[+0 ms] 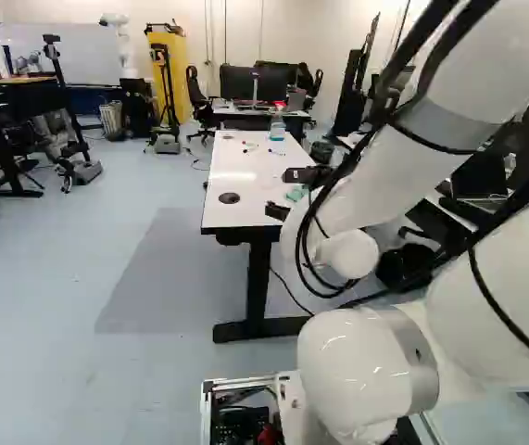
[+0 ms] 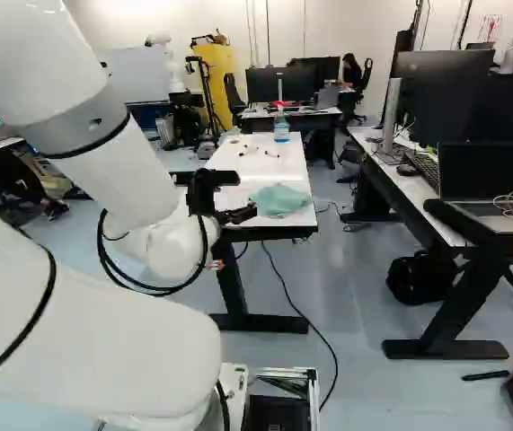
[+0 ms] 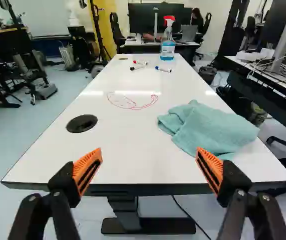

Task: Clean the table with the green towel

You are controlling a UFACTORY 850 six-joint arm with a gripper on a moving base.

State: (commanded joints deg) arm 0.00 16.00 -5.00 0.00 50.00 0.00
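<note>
The tool (image 2: 246,195) stands wide open near the towel (image 3: 210,130).

A white-topped rectangular table (image 3: 132,155) is supported on dark legs. A crumpled green towel (image 3: 210,130) is spread in loose folds toward one long edge; a round black grommet (image 3: 81,123) is set near the opposite edge. Between and beyond them, a curving red marker drawing (image 3: 127,102) is seen. Farther along, three dry-erase markers (image 3: 164,69) are scattered beside a spray bottle (image 3: 167,45) with a red-and-white trigger, which is stood upright.
</note>
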